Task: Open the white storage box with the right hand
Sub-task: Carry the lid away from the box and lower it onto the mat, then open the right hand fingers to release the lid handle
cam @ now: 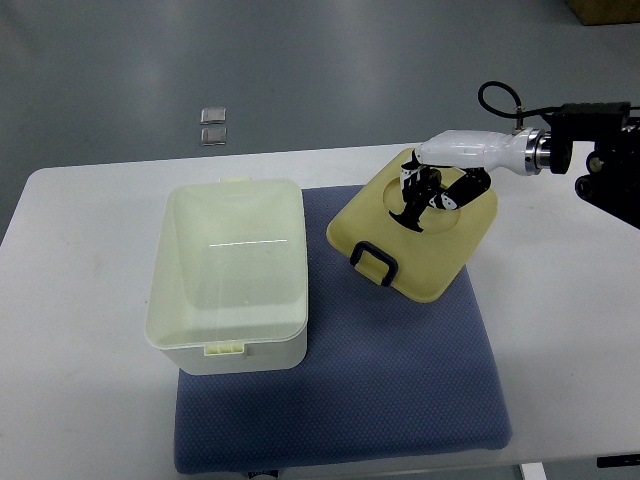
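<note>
— Two big pieces are showing on the white table (80, 230) and the blue mat (400, 380): the white storage box (228, 280) is sitting left of centre, its long axis running up and down the frame, and it is looking open at the top already.

— Where is the lid?

— I am seeing the lid (440, 250) held tilted, right of centre, well apart from the box, black handle (375, 263) pointing to the lower left. My right hand (432, 190) is coming in from the right edge and sitting on the lid's upper part.

— Fingers?

— Dark fingers (412, 195) are curling down against the lid, gripping it as far as I can judge. I am finding no left arm anywhere. The box is lying to the hand's left; I am judging that releasing is what remains.
</note>
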